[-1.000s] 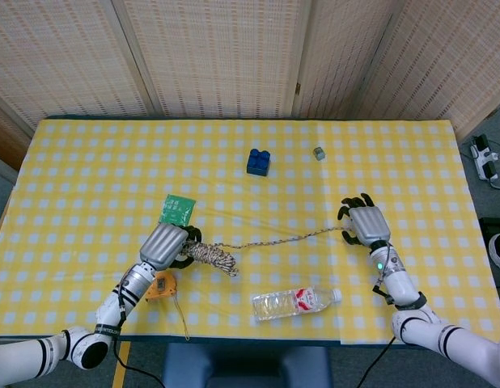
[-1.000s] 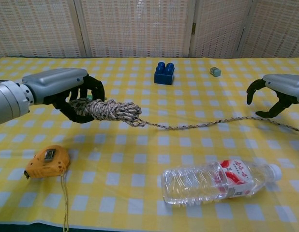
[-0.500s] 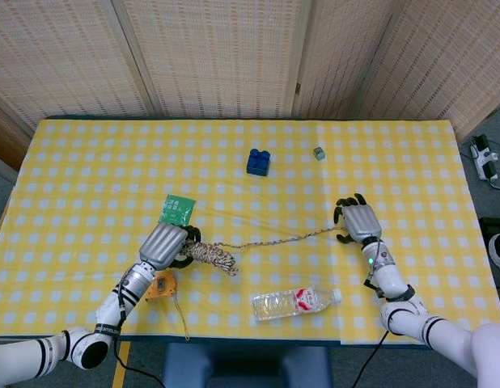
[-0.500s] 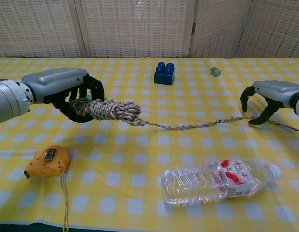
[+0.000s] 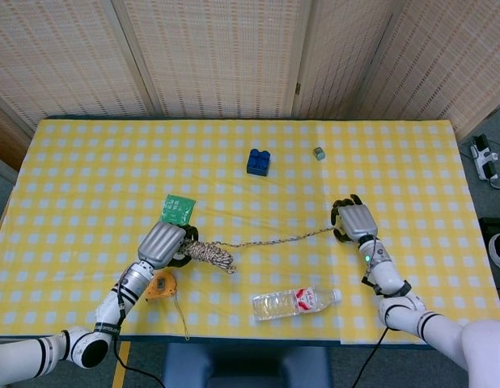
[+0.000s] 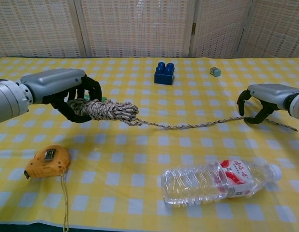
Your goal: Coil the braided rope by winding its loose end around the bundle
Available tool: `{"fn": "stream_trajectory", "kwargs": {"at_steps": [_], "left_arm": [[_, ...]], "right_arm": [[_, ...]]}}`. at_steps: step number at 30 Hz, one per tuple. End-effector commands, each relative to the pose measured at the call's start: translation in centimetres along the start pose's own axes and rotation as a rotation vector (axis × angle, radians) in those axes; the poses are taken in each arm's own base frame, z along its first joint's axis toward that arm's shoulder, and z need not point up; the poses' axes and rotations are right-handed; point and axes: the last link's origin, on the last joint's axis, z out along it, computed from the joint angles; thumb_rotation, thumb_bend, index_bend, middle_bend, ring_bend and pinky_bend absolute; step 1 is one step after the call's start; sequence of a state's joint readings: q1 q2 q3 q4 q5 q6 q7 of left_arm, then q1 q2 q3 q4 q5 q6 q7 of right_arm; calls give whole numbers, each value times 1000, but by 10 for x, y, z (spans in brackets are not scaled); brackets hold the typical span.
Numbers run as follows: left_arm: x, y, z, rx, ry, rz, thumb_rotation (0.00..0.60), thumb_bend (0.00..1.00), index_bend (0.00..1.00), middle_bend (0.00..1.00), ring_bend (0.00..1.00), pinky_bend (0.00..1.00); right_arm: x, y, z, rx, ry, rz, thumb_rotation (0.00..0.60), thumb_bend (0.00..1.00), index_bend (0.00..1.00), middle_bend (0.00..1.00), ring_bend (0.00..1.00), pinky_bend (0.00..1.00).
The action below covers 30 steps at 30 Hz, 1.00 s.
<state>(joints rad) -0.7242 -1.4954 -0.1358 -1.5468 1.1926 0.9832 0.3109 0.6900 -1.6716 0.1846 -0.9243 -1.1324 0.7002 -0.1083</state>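
Left hand [image 6: 60, 89] is wrapped around one end of the rope bundle [image 6: 108, 110], fingers curled right round it, and holds it a little above the table [image 5: 96, 162]. From the head view this hand [image 5: 163, 243] sits near the front left of the table, with the bundle [image 5: 209, 255] sticking out to its right.

Right hand [image 6: 265, 96] is over on the other side, well apart from the left one. Its fingers are bent down like a claw over the loose end of the rope [image 6: 198, 125]. I cannot tell if it is really pinching the rope or only hovering over it (the fingertips hide that spot). In the head view that hand [image 5: 355, 221] has the thin rope [image 5: 274, 239] running right up to it.

Big things next. The table has a yellow and white checked cloth. A clear plastic bottle [image 6: 217, 181] lies on its side near the front edge, with a red and white label and a white cap pointing right. It is in front of the rope and does not touch it.

An orange tape measure [image 6: 47, 162] lies just in front of the left hand, with a thin cord hanging toward the table edge.

A blue block [image 6: 164, 73] stands toward the back, near the middle.

A green packet [image 5: 177, 210] lies flat just behind the left hand.

A tiny grey cube [image 6: 215, 71] sits to the right of the blue block.
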Motion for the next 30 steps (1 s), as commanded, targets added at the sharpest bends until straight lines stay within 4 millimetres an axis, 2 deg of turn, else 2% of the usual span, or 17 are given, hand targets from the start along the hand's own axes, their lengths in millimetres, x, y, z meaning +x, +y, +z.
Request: {"fn": "stream_trajectory", "kwargs": {"at_steps": [1,22,25,30], "left_arm": [[-1,0,0,1,-3,0,600,597,676,674,600,580],[0,-4,1,13,9,-21,600,598,676,674,599,580],[5,-5,2,21,22,-46,600,601,676,674,599,581],[19,-1,3,37,66,-121,600,610,676,674,600,581]], "right_arm": [[-2,-1,1,2,-7,-6,600,419,525,257,175,65],[-6,-6,2,-3,5,-43,600,483,599,304,201,82],[-1,-8,-2,8,34,-34,600,491,602,306,202,82],[18,-14,-18,60,127,-2,600,495,606,307,204,82]]}}
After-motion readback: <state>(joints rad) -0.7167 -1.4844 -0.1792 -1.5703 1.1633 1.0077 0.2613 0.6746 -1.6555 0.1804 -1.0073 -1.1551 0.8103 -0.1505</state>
